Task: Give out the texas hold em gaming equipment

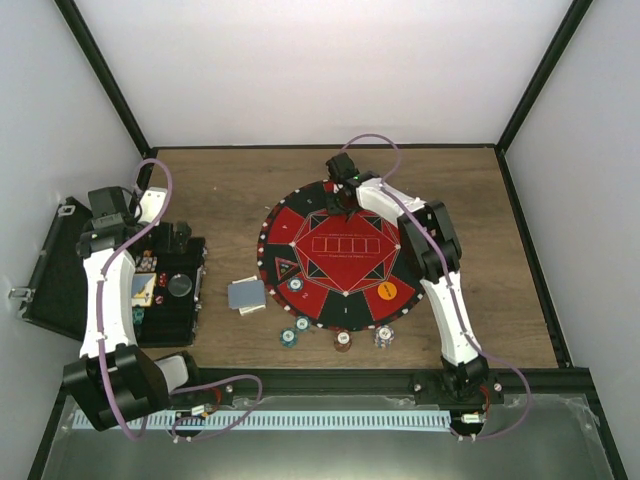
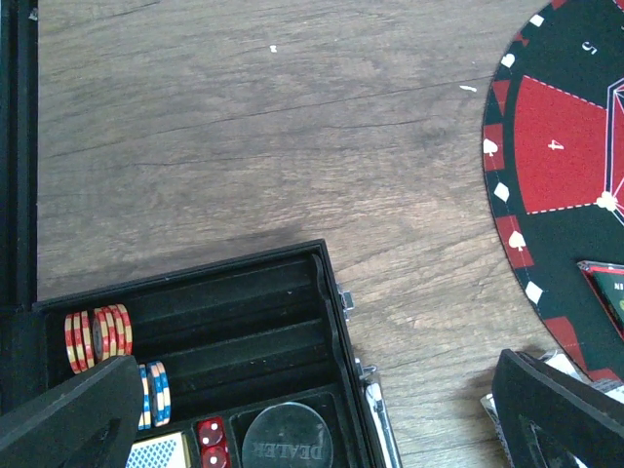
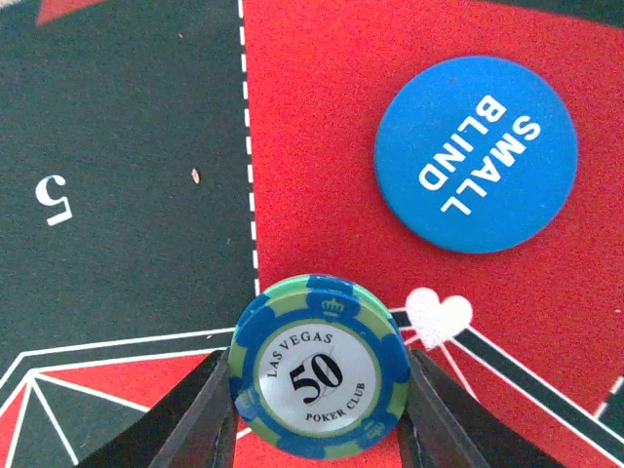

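My right gripper (image 3: 318,395) is shut on a blue-and-green "50" poker chip (image 3: 318,380), held flat low over the round red-and-black poker mat (image 3: 127,146) at its far edge (image 1: 345,190). A blue "small blind" button (image 3: 476,153) lies on the red field just beyond the chip. My left gripper (image 2: 312,429) is open and empty above the right side of the open black case (image 2: 234,292). It also shows in the top view (image 1: 178,240). The case holds red-yellow chips (image 2: 97,336), blue-white chips (image 2: 153,395) and a patterned card deck (image 2: 156,456).
A grey-blue card stack (image 1: 246,295) lies between case and mat. Small chip stacks (image 1: 302,323) (image 1: 342,340) (image 1: 384,337) sit along the mat's near edge. An orange button (image 1: 389,290) lies on the mat. The case also holds red dice (image 2: 212,444) and a dark dealer disc (image 2: 286,441).
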`<state>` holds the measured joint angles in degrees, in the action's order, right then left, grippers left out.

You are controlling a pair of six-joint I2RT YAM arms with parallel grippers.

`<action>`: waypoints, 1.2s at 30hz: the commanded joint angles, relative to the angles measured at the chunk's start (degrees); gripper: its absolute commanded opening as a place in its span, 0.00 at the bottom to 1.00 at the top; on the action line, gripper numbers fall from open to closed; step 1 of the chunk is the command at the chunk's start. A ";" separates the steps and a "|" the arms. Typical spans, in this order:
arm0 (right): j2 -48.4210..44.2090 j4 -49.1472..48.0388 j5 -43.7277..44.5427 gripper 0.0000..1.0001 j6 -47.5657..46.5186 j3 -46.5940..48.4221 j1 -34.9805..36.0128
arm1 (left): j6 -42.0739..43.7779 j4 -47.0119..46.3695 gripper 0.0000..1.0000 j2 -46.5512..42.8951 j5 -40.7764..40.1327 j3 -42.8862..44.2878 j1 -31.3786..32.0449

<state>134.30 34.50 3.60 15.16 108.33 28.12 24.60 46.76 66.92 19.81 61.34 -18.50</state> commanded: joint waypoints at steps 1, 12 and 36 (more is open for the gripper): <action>2.70 0.98 -0.61 0.17 -0.86 3.41 0.01 | 0.87 -1.00 1.00 0.04 0.96 0.25 -0.39; 0.48 4.83 0.03 0.69 -1.48 5.88 0.13 | 0.82 -0.85 1.00 0.84 0.92 0.05 -0.39; -32.50 0.58 5.63 0.82 15.16 -37.12 48.32 | -0.50 1.34 1.00 -2.31 -0.46 -1.24 -0.97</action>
<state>100.07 33.63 7.62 24.18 71.81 72.90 24.23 47.33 66.19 19.40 60.86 -19.09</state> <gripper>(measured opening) 0.818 0.999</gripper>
